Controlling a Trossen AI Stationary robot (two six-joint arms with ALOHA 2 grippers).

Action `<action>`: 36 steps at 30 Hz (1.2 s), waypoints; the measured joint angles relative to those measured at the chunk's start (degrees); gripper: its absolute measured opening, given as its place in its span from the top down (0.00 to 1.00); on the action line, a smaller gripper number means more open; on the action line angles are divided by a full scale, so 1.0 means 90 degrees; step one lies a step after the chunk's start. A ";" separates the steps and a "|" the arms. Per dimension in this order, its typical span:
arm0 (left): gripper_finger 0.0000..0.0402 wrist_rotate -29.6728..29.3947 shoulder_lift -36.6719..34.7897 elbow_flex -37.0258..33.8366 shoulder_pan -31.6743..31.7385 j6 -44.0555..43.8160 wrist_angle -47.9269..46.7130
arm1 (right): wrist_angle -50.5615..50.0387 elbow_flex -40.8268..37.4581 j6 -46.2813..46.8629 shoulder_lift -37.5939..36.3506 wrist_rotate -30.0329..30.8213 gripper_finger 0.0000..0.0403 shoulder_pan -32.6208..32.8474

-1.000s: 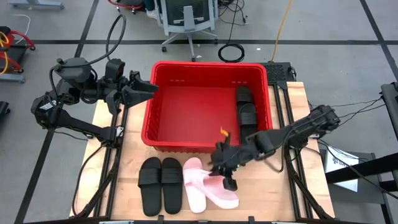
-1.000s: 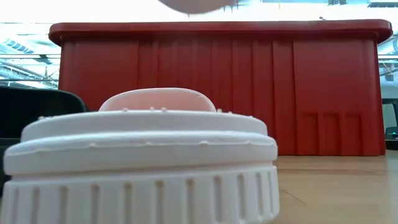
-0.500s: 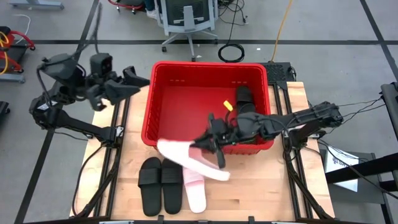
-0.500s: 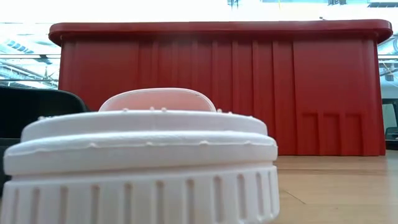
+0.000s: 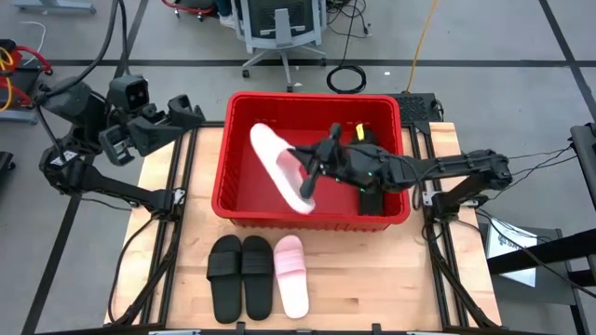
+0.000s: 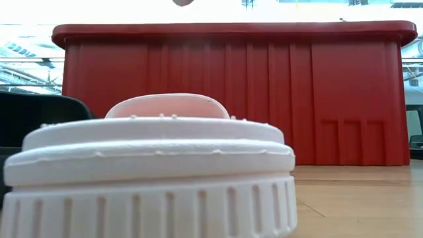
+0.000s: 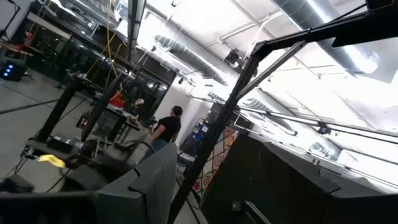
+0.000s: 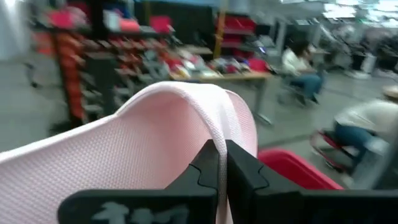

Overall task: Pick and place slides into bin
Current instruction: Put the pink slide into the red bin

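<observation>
My right gripper [image 5: 312,166] is over the red bin [image 5: 244,209], shut on a pale pink slide [image 5: 277,166] held above the bin's inside. A black slide [image 5: 365,147] lies in the bin at its right side. On the table in front of the bin lie two black slides [image 5: 224,277] [image 5: 258,274] and one pink slide [image 5: 291,287], soles down. The low view shows that pink slide [image 6: 149,172] close up, with the bin's wall [image 6: 264,99] behind it. My left gripper [image 5: 189,112] is open and empty, raised left of the bin. My right gripper pinches the pink slide's strap by its edge [image 8: 219,134] between its two fingers. The arm reaches in from the table's right, above the bin. The slide is lifted clear and tilted, its length slanting across the bin's left half.
The bin's left half [image 5: 251,186] has bare floor under the held slide. Table rails run along both sides [image 5: 182,233]. An office chair [image 5: 279,28] and cables lie on the floor beyond the table. People show far off in the wrist views.
My right gripper has lifted one pink slide off the table in front of the bin, then carried it up and toward the far edge over the bin's rim. The slide is now clear above the bin's inside. My left gripper has drawn back toward the table's left.
</observation>
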 joint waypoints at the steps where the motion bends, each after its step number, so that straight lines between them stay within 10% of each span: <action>1: 0.43 -0.0009 0.0011 0.0000 0.0000 0.0006 0.0000 | -0.0148 0.0000 0.0062 0.0000 0.0066 1.00 -0.0091; 21: 0.43 -0.1226 0.0088 0.0000 0.0024 0.0243 0.0004 | -0.5324 0.0005 -0.0636 -0.1173 0.0079 1.00 -0.2072; 36: 0.43 -0.1497 0.0092 0.0000 0.0024 0.0365 -0.0002 | -0.5654 0.0002 -0.2098 0.0055 0.0251 1.00 -0.2318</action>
